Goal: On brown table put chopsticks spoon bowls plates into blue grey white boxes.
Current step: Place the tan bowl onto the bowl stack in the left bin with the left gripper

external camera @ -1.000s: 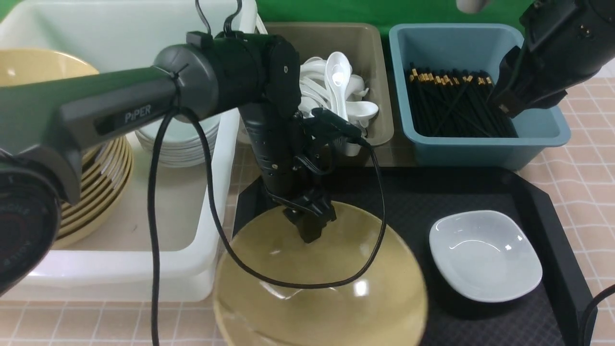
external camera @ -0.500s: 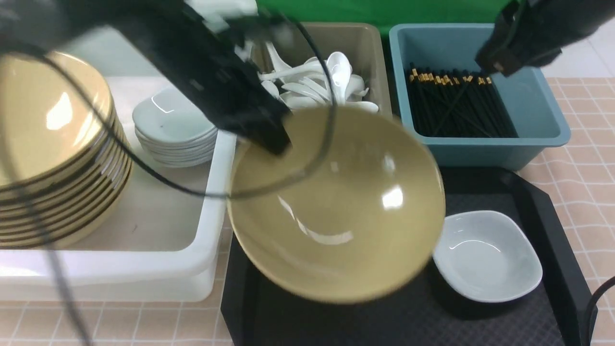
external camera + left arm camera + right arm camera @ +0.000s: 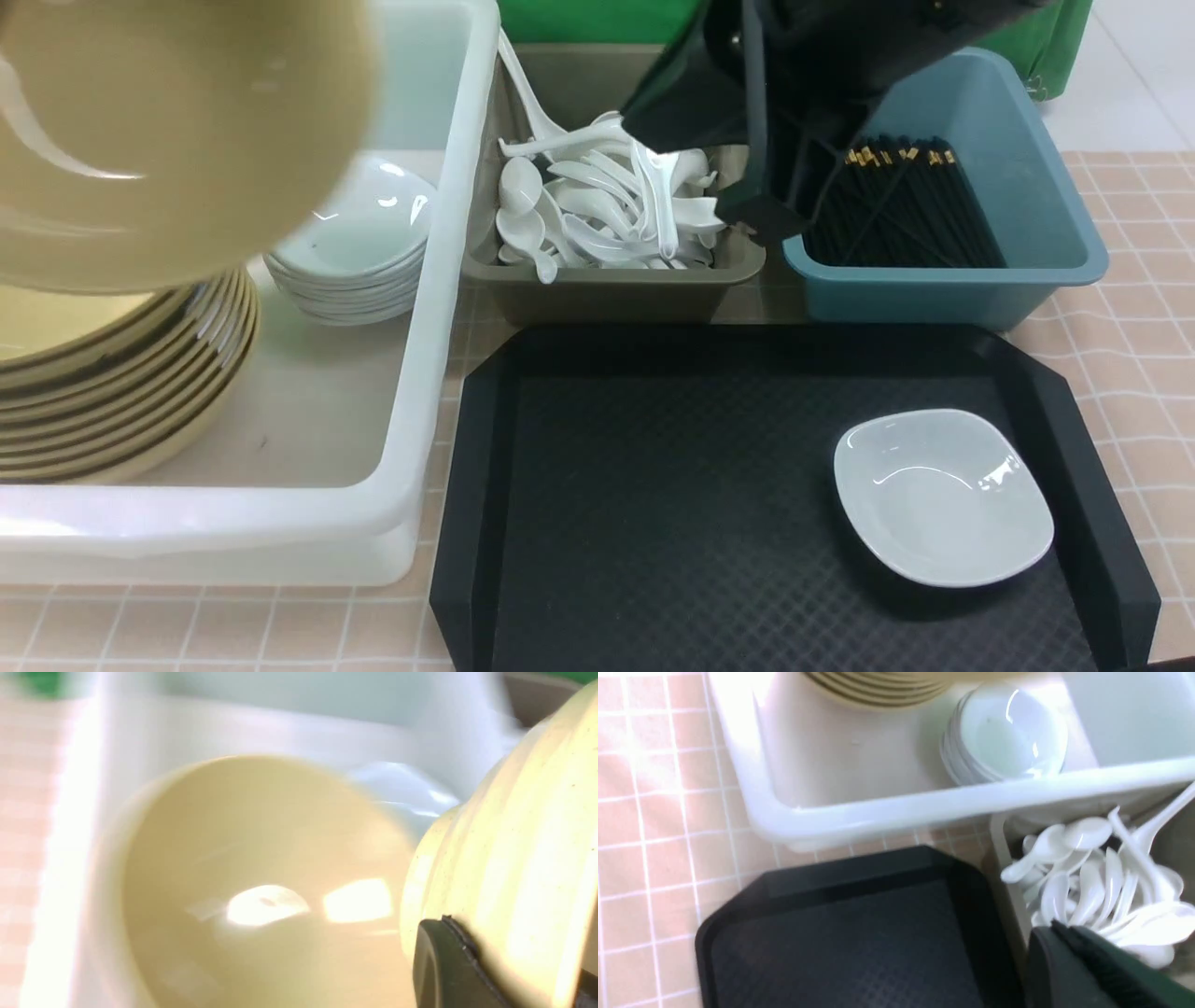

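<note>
A mustard-yellow bowl (image 3: pixel 168 140) hangs tilted and blurred over the white tub (image 3: pixel 439 280). My left gripper (image 3: pixel 514 956) is shut on its wall (image 3: pixel 514 849); one finger (image 3: pixel 444 961) shows against the outside. Under it a stack of bowls (image 3: pixel 121 373) sits in the tub next to stacked plates (image 3: pixel 350 252). One white plate (image 3: pixel 943 495) lies on the black tray (image 3: pixel 653 485). My right gripper (image 3: pixel 761 213) is shut, above the grey bin (image 3: pixel 607 294) of spoons (image 3: pixel 607 205), next to the blue bin (image 3: pixel 934 289) of chopsticks (image 3: pixel 896 215).
The three bins stand in a row along the back of the pinkish-tan table (image 3: pixel 1139 280), with the black tray in front of the grey and blue ones. My right arm (image 3: pixel 822 56) crosses over the back of the bins.
The left arm has lifted the yellow bowl off the tray and swung it left over the white tub. My right gripper has moved left from the blue bin and closed.
</note>
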`<act>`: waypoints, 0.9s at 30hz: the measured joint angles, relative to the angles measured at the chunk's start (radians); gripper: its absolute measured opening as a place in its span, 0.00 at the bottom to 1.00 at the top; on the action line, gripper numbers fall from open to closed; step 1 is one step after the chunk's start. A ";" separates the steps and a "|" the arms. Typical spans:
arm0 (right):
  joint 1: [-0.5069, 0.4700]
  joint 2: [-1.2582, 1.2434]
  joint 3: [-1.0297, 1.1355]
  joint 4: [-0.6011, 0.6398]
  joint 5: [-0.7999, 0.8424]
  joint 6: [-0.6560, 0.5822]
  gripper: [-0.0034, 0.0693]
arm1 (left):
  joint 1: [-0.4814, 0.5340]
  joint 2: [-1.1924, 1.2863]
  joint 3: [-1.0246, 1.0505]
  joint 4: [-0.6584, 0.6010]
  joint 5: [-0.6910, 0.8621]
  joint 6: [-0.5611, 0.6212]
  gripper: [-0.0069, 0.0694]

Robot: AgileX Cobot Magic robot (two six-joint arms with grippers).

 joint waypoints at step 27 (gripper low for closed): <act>-0.018 0.000 -0.001 -0.026 -0.010 -0.007 0.11 | 0.152 0.130 0.301 0.008 -0.309 0.000 0.69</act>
